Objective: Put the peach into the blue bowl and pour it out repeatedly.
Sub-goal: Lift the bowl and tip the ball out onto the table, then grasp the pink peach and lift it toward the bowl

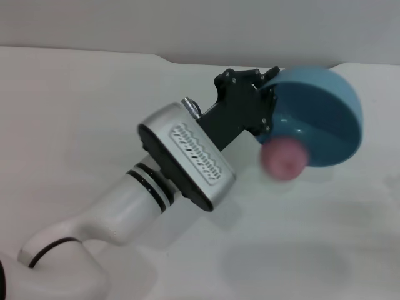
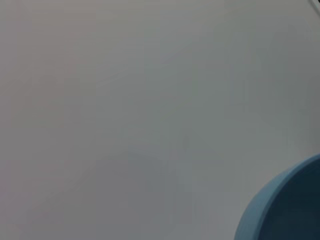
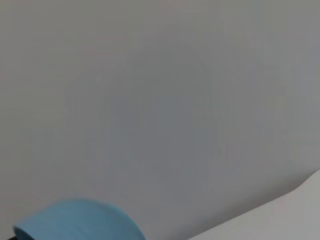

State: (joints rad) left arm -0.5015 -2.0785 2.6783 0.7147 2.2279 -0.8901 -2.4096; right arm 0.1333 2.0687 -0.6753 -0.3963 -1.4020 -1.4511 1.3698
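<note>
**Peach tumbling from the tipped bowl**

The left hand (image 1: 270, 100) grasps the rim of the blue bowl (image 1: 325, 119), tilted steeply on its side. The peach (image 1: 282, 159) sits at the lower lip, just below that hand, above the surface (image 1: 94, 112). The right hand is out of sight.

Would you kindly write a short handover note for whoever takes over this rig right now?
Left gripper: clamped on the rim of the blue bowl, holding it tipped on its side above the white table.
Right gripper: not in view.
Peach: at the bowl's lower lip, tumbling out.
Done: peach was in the bowl; a pour is under way.
Left: let the peach land, set the bowl upright, reload and pour again.
</note>
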